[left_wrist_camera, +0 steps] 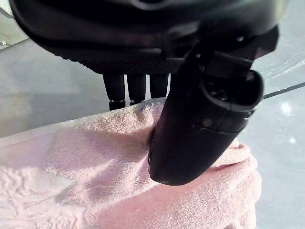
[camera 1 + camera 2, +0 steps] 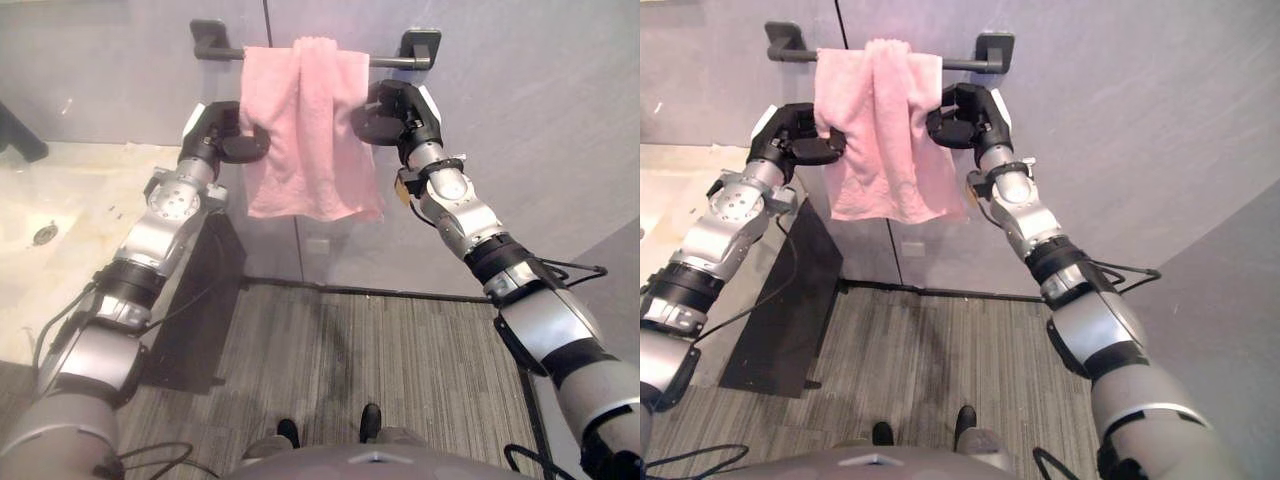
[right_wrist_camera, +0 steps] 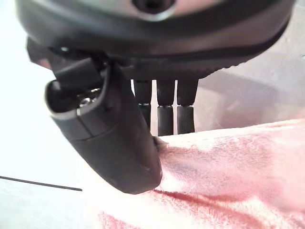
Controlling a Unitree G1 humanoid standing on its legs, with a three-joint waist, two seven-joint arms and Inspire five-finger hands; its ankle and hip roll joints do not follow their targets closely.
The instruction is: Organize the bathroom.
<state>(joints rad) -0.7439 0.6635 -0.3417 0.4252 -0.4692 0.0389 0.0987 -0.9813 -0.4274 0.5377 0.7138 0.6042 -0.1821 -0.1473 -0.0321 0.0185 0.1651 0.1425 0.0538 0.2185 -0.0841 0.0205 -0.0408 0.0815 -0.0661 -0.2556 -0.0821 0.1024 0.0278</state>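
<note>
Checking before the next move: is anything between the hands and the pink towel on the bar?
Nothing visible. The towel hangs over the bar, and both hands are already on it: the left hand pinches its left edge, the right hand its right edge, thumb on the front and fingers behind the cloth.

You see a grey wall (image 2: 520, 120) across the top and right of the frame, with a thin vertical seam (image 2: 268, 20) running down behind the middle. A grey striped carpet (image 2: 400, 370) covers the lower centre. At the left lies a pale glossy washbasin counter with a round drain (image 2: 44, 234). A dark panel (image 2: 200, 300) stands at lower left of centre.
</note>
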